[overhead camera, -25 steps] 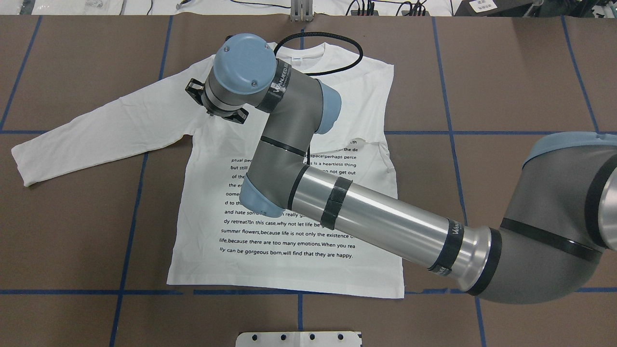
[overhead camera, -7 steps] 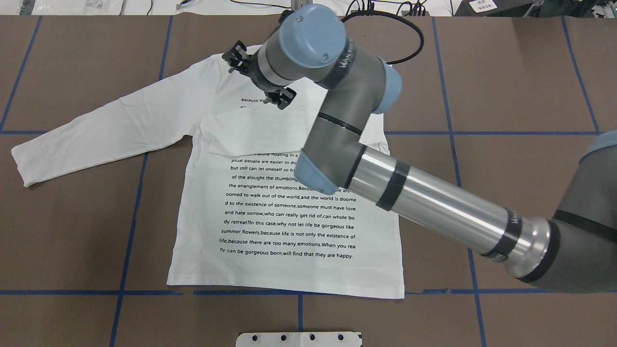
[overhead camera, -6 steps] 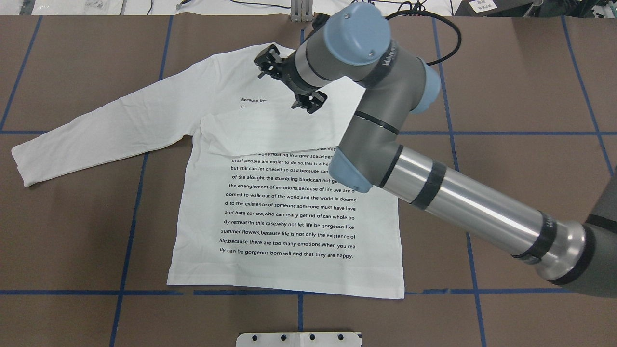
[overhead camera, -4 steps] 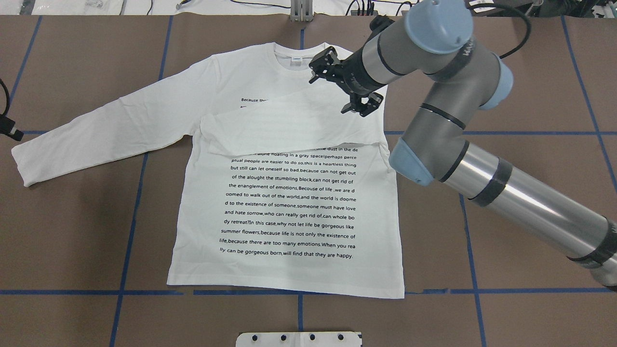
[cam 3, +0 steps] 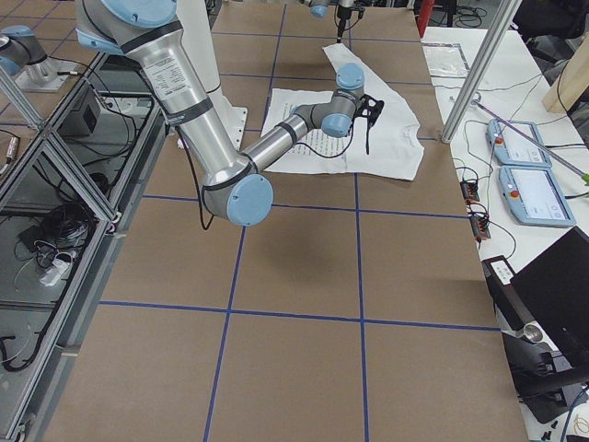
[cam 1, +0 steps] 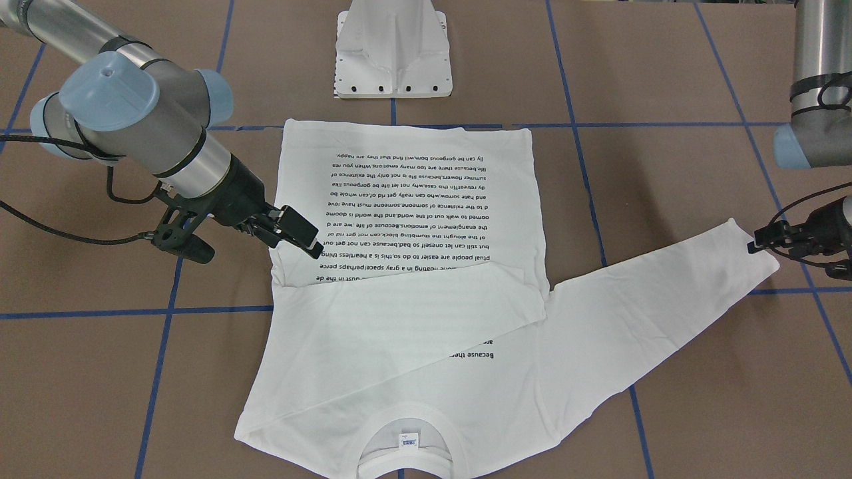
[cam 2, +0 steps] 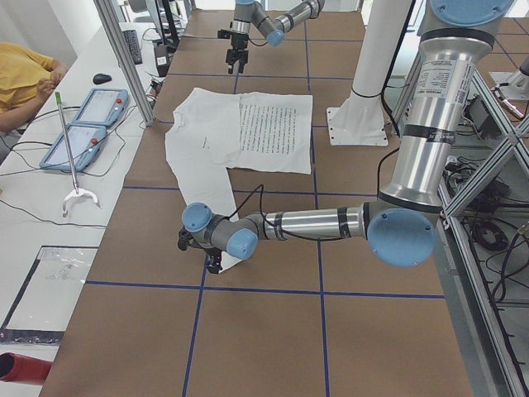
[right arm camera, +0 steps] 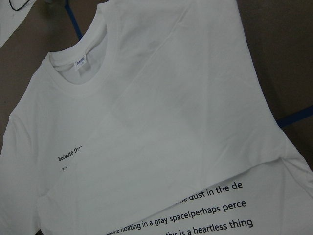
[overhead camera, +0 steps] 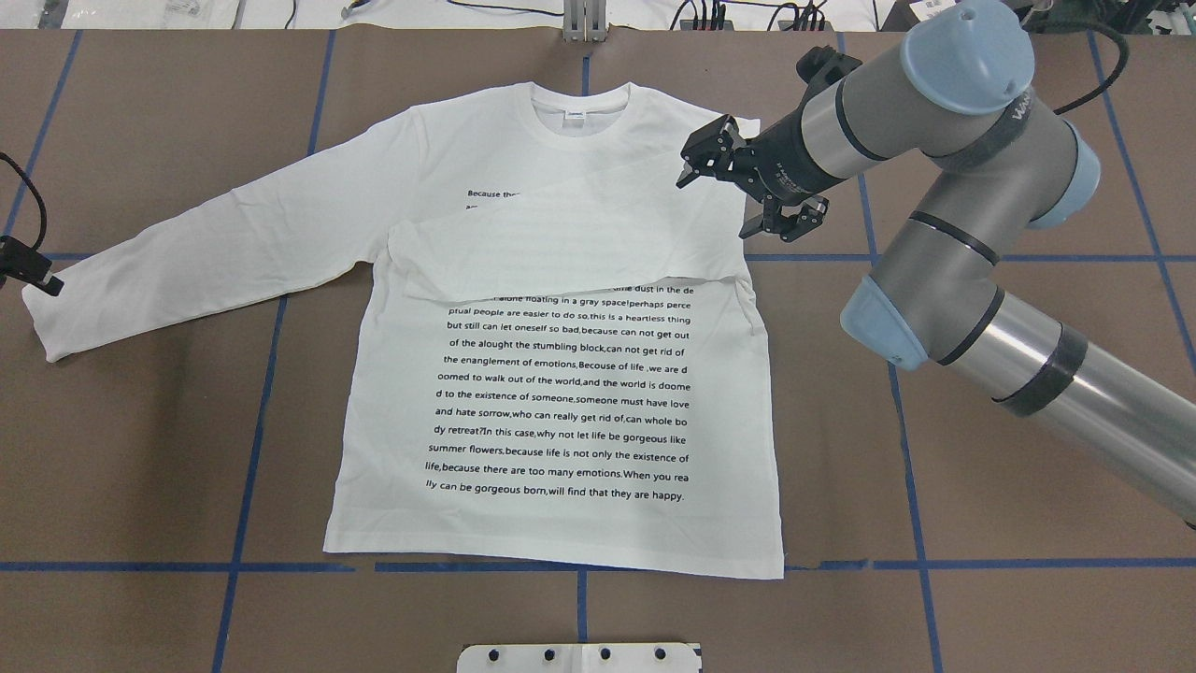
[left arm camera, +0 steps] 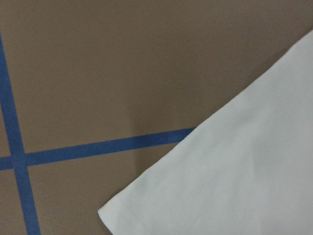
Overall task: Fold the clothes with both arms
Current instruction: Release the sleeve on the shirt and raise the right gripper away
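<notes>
Nearest the base (overhead camera: 579, 657) you see the shirt (overhead camera: 561, 411) flat on the table (overhead camera: 140, 467), print up, hem (overhead camera: 561, 559) toward the robot. Further out, one sleeve (overhead camera: 561, 248) lies folded across the print. The other sleeve (overhead camera: 215, 252) stretches sideways, with the left gripper (cam 1: 765, 245) at its cuff (overhead camera: 45, 322); it is open and holds nothing. The right gripper (overhead camera: 724, 198) hangs spread and empty at the shirt's edge, short of the collar (overhead camera: 579, 103).

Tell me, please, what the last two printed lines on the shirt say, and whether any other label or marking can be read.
T-shirt, second-last line: "life,because there are too many emotions.When you rea"
T-shirt, last line: "lly can be gorgeous born,will find that they are happy."
Neck label: print too small to read.
Black band on the right arm: white lettering, too blurred to read.
</notes>
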Available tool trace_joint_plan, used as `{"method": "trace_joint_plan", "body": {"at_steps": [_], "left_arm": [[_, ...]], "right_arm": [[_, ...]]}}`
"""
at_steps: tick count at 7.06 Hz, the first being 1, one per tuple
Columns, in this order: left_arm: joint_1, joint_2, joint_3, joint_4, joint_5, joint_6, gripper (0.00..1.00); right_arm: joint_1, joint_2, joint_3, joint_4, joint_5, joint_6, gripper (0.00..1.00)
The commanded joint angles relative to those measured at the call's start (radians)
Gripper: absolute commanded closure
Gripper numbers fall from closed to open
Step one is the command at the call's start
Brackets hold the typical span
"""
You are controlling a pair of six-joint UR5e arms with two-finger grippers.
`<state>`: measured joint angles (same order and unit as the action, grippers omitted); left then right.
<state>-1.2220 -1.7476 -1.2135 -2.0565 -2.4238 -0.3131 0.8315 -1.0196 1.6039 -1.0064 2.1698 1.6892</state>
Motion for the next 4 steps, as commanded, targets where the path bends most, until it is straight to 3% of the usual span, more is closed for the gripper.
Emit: {"method": "trace_joint_plan", "body": {"at_steps": [1,4], "left_arm": [[0.001,-0.001,0.04,-0.04,0.0,-0.003,0.19],[0.012,-0.001,0.049,-0.045,0.0,-0.003,0.21]], "right_arm": [[-0.003,-0.011,0.002,0.002,-0.002,-0.002,0.01],[-0.008,-0.013,0.004,0.003,-0.013,-0.002,0.01]]}}
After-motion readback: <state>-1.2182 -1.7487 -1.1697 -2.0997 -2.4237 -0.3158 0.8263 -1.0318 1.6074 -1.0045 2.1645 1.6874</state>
